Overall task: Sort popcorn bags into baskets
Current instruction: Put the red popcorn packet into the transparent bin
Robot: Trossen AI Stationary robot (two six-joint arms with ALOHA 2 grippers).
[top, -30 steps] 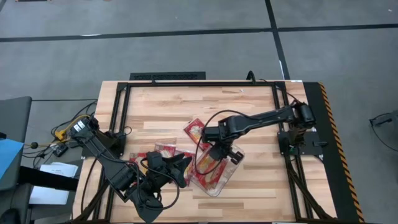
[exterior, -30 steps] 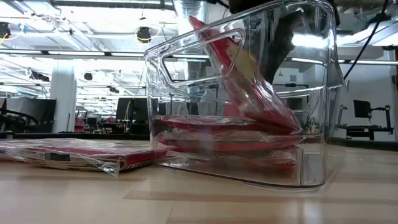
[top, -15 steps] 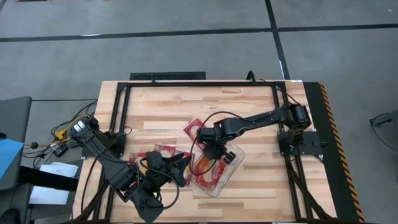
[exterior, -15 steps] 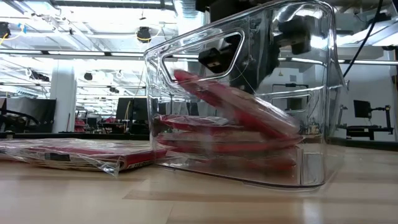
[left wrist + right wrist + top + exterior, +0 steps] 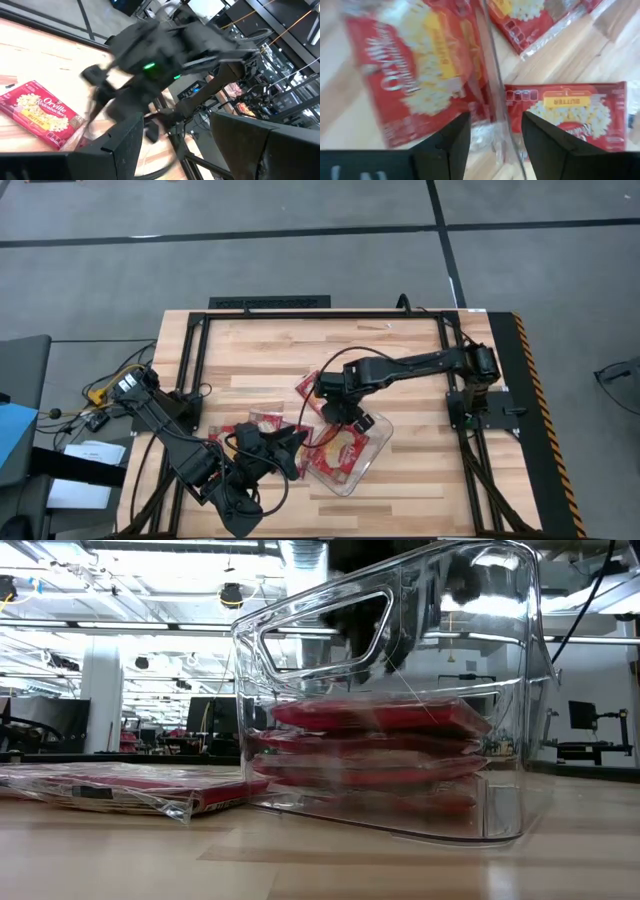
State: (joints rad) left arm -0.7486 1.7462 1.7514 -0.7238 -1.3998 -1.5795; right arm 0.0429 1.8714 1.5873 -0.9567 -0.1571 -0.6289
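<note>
A clear plastic basket (image 5: 372, 442) stands near the table's middle. It holds a stack of red popcorn bags (image 5: 370, 745), and the top bag (image 5: 345, 452) lies flat. My right gripper (image 5: 338, 412) hovers open above the basket's far left rim (image 5: 490, 75), pointing steeply down, with nothing between its fingers. One more bag (image 5: 311, 388) lies flat on the table beyond it. Three others (image 5: 268, 421) lie left of the basket. My left gripper (image 5: 297, 455) is raised at the basket's left side. It points level toward the right arm and is open and empty (image 5: 175, 130).
Loose bags on the table overlap beside the basket's left wall (image 5: 120, 790). A black metal frame (image 5: 270, 308) runs round the tabletop. Bare wood lies at the far side (image 5: 380, 345) and to the right of the basket (image 5: 420, 450).
My right gripper has opened and let go of a bag that stood tilted in the basket. That bag has dropped flat onto the stack. The gripper has then risen and drawn toward the basket's far left rim.
</note>
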